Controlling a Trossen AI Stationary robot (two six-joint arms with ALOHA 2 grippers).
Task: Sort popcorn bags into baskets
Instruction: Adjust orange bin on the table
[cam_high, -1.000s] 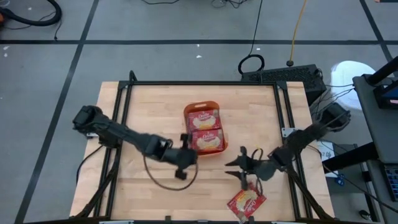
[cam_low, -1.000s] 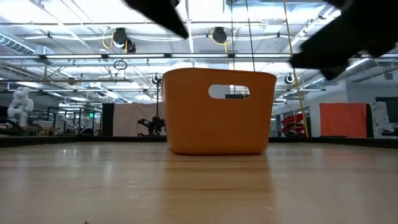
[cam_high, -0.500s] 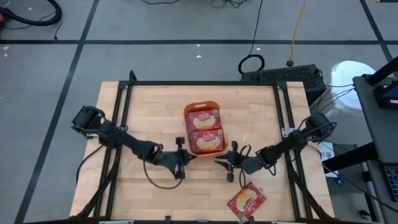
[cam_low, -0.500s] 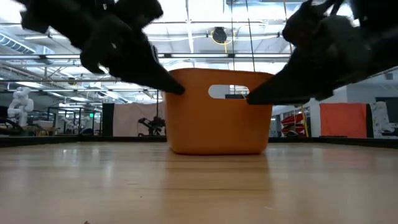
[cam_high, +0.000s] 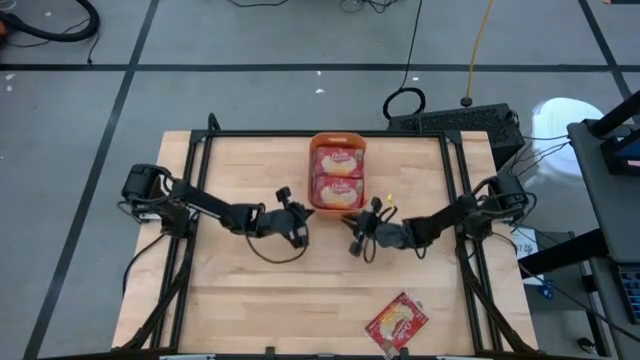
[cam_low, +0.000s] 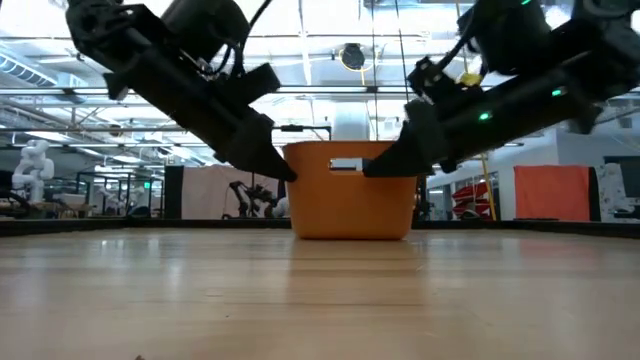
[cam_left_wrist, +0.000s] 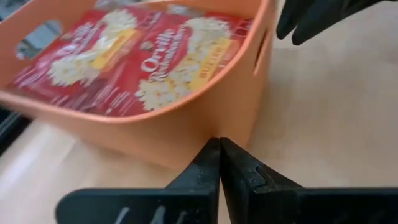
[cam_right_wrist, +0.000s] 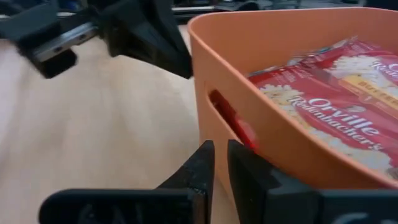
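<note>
Basket (cam_high: 338, 172) pushed toward far edge; left gripper (cam_high: 304, 214) fingers together; right gripper (cam_high: 350, 222) seemingly nearly closed.

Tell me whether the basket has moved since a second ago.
Yes. The basket slid toward the table's far edge, away from the loose bag near the front.

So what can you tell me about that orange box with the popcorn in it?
The small orange plastic bin has rounded corners, smooth walls and a slot handle in its end. It stands upright on the wooden table, toward the far edge. Red popcorn bags lie flat inside, labels up. The left gripper and right gripper press its near end.
</note>
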